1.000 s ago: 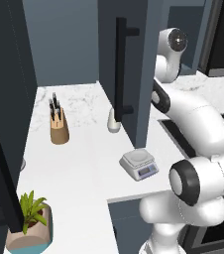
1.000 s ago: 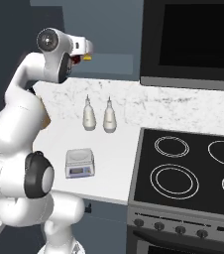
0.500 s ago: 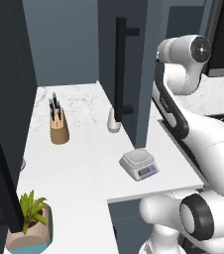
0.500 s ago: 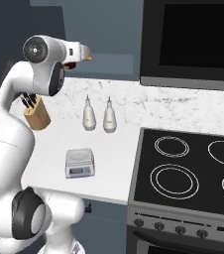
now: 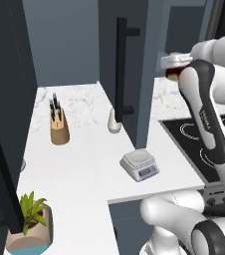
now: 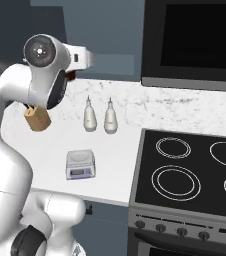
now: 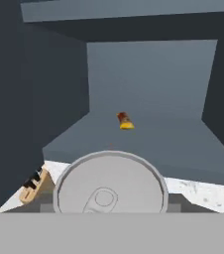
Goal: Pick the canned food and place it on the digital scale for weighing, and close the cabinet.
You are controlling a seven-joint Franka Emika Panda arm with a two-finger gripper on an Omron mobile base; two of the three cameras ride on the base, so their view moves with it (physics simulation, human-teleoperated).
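Observation:
My gripper (image 5: 174,67) is shut on the canned food (image 5: 172,74), a dark red can held high beside the edge of the open cabinet door (image 5: 134,74) with its long black bar handle. From the right the canned food (image 6: 70,76) shows just under the white hand, above the counter. Its silvery top with a pull tab (image 7: 109,191) sits close in the hand view, facing the cabinet's open inside (image 7: 148,79). The digital scale (image 5: 140,165) rests bare near the counter's front edge, well below the can, and appears again (image 6: 80,164) left of the stove.
A knife block (image 5: 59,130) stands at the back left of the counter, two white bottles (image 6: 100,117) by the wall, a potted plant (image 5: 30,224) at the near left. The black stove (image 6: 195,170) lies right of the scale. A small yellow and red thing (image 7: 125,120) lies on the cabinet shelf.
The arm's upper joints have swung down and toward the cameras. The hand stays high by the cabinet with the can still held in it.

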